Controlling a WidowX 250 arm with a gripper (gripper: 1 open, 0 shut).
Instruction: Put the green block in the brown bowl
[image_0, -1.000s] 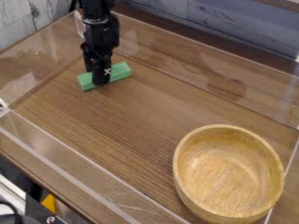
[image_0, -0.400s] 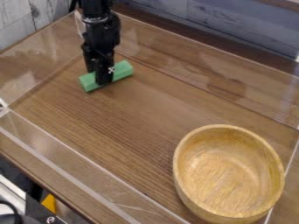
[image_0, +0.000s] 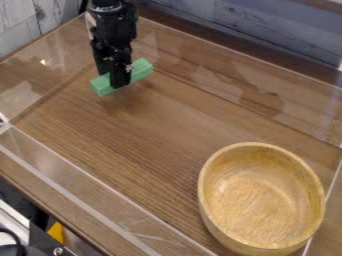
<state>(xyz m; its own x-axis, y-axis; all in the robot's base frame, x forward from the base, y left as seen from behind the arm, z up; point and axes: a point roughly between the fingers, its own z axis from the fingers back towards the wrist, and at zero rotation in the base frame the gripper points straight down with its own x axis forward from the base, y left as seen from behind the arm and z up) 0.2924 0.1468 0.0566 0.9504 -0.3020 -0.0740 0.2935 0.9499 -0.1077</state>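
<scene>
the black tool (image_0: 114, 76) is closed on the green block (image_0: 122, 77), its fingers pinching the bar around the middle, with green ends showing on either side. the block sits at a slant in the grip, over the far left part of the wooden bench (image_0: 160, 130) as the camera sees it. the brown bowl (image_0: 261, 197) rests well apart, at the near right.

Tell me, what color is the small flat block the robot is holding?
The small flat block is bright green, seen in the camera view.
</scene>
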